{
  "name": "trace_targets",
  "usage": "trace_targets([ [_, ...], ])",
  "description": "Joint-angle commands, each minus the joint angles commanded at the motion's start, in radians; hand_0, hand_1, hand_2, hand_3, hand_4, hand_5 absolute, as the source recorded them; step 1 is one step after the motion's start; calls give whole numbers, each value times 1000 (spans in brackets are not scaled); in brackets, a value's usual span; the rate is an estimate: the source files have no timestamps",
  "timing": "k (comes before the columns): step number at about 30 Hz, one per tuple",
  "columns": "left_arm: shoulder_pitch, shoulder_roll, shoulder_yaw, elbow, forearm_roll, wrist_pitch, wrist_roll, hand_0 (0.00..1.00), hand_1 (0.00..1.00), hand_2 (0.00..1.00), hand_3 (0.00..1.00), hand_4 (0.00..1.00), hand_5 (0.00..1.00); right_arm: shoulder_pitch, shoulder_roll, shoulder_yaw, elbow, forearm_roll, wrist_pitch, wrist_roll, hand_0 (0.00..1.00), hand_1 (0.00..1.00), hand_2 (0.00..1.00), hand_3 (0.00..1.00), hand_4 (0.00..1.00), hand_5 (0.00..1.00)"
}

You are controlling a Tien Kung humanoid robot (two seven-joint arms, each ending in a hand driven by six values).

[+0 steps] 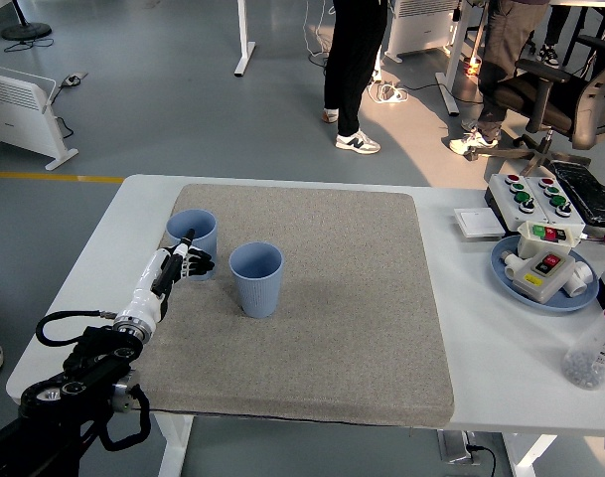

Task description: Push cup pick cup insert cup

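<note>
Two blue cups stand upright on the grey mat (pixel 312 308). The left cup (pixel 195 231) is near the mat's left edge; the right cup (pixel 256 278) stands a little nearer and to its right. My left hand (pixel 186 260) reaches in from the lower left and rests against the near side of the left cup. Its fingers are partly curled at the cup's wall, and they do not grip it. The right arm does not show.
At the right of the white table (pixel 113 248) lie a blue plate (pixel 540 293) with a button box, a control box (pixel 535 194), a white card (pixel 478 223) and a clear bottle (pixel 592 350). People stand beyond the far side, near an office chair.
</note>
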Motion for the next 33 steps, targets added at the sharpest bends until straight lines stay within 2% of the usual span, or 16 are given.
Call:
trace_targets([
  [4,33,24,-49,-51,62,2,11,621,544,449,386,566,998,-1,-2,-3,0,10,-2,3,529,506,550,549,103,822],
  [10,101,58,-155,-191,188,17,37,591,531,451,388,559,998,-6,-4,3,-1,6,0,3,529,505,549,550,103,822],
  [13,136,87,-210,-293,253,31,49,591,531,451,388,559,998,-10,-6,6,-2,4,0,3,529,505,549,550,103,822],
  [14,149,105,-232,-336,281,38,55,502,517,449,391,639,998,-12,-7,4,-2,8,-1,3,529,505,550,550,103,821],
  [15,153,110,-239,-365,292,40,57,502,517,449,391,639,998,-13,-7,3,-2,10,-1,4,529,505,550,550,103,821],
  [16,160,127,-257,-404,320,49,63,502,517,449,391,639,998,-15,-8,2,-2,13,-2,4,529,505,550,550,103,821],
  [19,157,159,-284,-494,378,80,77,502,517,449,391,639,998,-18,-10,5,-2,13,-3,4,529,505,550,550,103,821],
  [20,153,165,-288,-517,391,87,82,453,529,491,537,790,799,-19,-10,5,-2,13,-4,4,529,505,549,549,102,820],
  [21,143,178,-293,-544,427,104,98,453,529,491,537,790,799,-20,-10,4,-2,15,-4,3,529,505,549,549,102,820],
  [24,107,206,-292,-583,542,90,159,453,529,491,537,790,799,-22,-10,4,-1,17,-6,2,529,505,549,549,102,820],
  [25,80,221,-284,-591,588,55,191,453,529,491,537,790,799,-22,-10,3,-1,19,-7,2,529,505,549,549,102,820],
  [26,45,236,-269,-592,627,16,222,746,789,820,873,932,620,-22,-10,1,0,23,-8,2,529,505,550,549,103,820],
  [31,-96,270,-178,-560,835,-178,288,746,789,820,873,932,620,-18,-11,-6,1,34,-11,3,529,505,550,549,103,820],
  [32,-127,274,-151,-547,880,-219,300,875,917,973,945,954,545,-17,-11,-10,1,41,-12,4,529,505,550,550,103,819],
  [33,-166,277,-113,-533,926,-263,310,875,917,973,945,954,545,-16,-12,-13,1,47,-13,5,529,505,550,550,103,819],
])
